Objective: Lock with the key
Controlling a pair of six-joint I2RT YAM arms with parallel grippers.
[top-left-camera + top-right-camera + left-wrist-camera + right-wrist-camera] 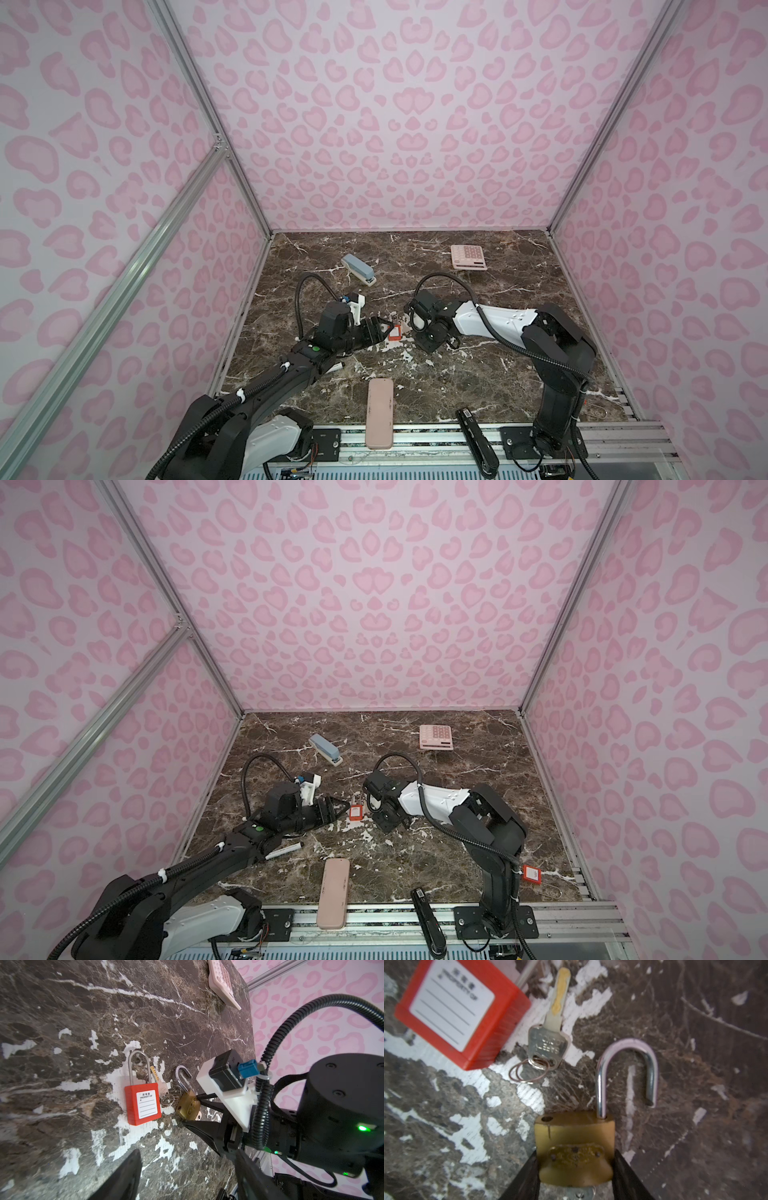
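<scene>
Partly cut off — brass padlock point(574, 1132) gripped by right end effector point(575, 1154).

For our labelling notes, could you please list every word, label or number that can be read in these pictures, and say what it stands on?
"所有者": white label on the red padlock.
"PROPERTY OF": same label, above blank ruled lines.
Head of the key: stamped letters, too blurred to read.
Plate on the brass padlock: embossed, illegible.
Buttons of the calculator and sticker on the black stapler: too small to read.
</scene>
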